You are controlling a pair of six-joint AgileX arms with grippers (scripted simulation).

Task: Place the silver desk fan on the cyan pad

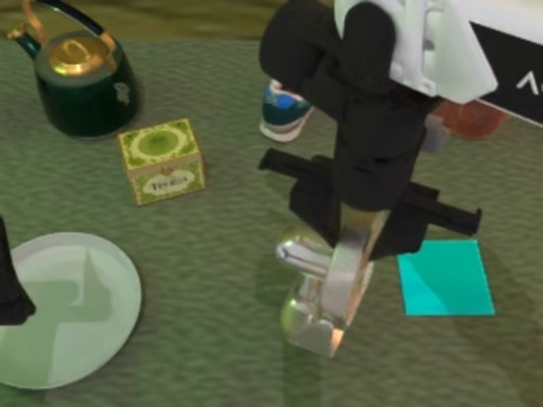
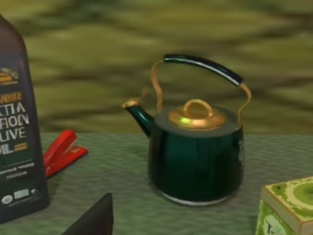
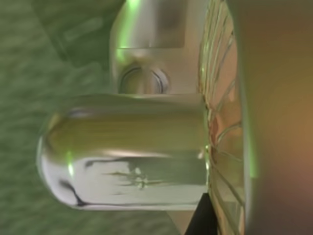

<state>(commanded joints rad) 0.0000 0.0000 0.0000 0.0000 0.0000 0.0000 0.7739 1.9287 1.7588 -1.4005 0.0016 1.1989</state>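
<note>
The silver desk fan (image 1: 327,288) stands near the table's middle front, its grille edge-on and its chunky base toward the front edge. My right gripper (image 1: 361,233) comes down from above and is shut on the top of the grille. In the right wrist view the fan's motor housing (image 3: 127,152) fills the picture, with one dark finger (image 3: 201,219) against the grille. The cyan pad (image 1: 445,277) lies flat just right of the fan, bare. My left gripper (image 1: 10,292) is parked at the left edge, open; one finger (image 2: 98,218) shows.
A pale green plate (image 1: 64,309) lies front left. A dark green kettle (image 1: 81,80) stands back left, with a green tea box (image 1: 161,161) beside it. A shoe (image 1: 284,110) sits behind the fan. A dark bottle (image 2: 17,127) and a red stapler (image 2: 61,152) show in the left wrist view.
</note>
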